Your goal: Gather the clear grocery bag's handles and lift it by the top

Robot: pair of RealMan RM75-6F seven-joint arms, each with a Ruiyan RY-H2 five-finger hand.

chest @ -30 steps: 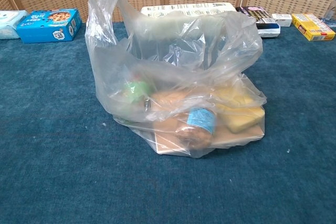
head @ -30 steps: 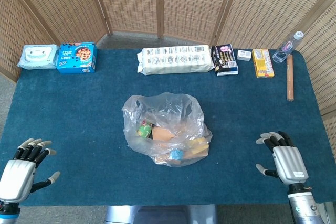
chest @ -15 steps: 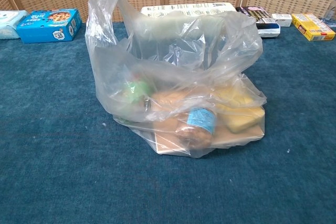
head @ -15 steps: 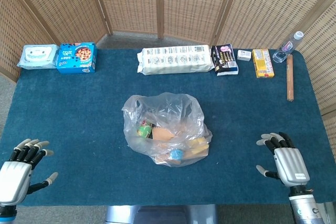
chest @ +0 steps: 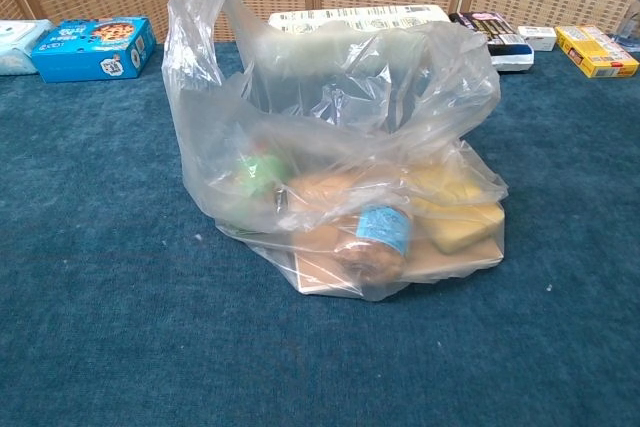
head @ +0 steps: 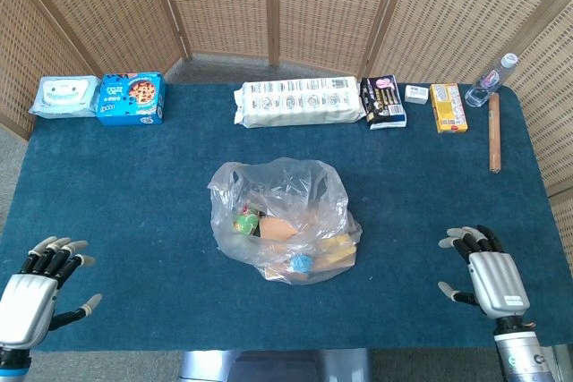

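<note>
Almost nothing different from a moment ago: left hand (head: 31,297) shifted slightly at the near left corner of the counter (head: 125,185), right hand (head: 488,275) still at the near right corner; clear grocery bag (head: 285,218) unmoved. Judged from that, no real start on the task yet — handles neither gathered nor touched.

Left hand: palm down over the blue cloth, fingers spread apart, thumb out to the side, holding nothing, touching nothing of the task. Right hand: likewise fingers fanned and apart, empty, well away from the bag. Neither hand visible in the chest view.

Bag sitting near the middle of the counter, well apart from both hands, mouth slumped open. In the chest view, one handle (chest: 195,17) standing up at the bag's left side; the other not clearly told apart among the crumpled film. Inside, packaged goods lying low: something green, something tan, a blue-capped item, a yellow pack.

Likely next need: both hands brought inward to the bag's top, film thin and slippery, easy to pinch only one layer.

Row of boxes (head: 130,98) and packets along the far edge, out of the way.
</note>
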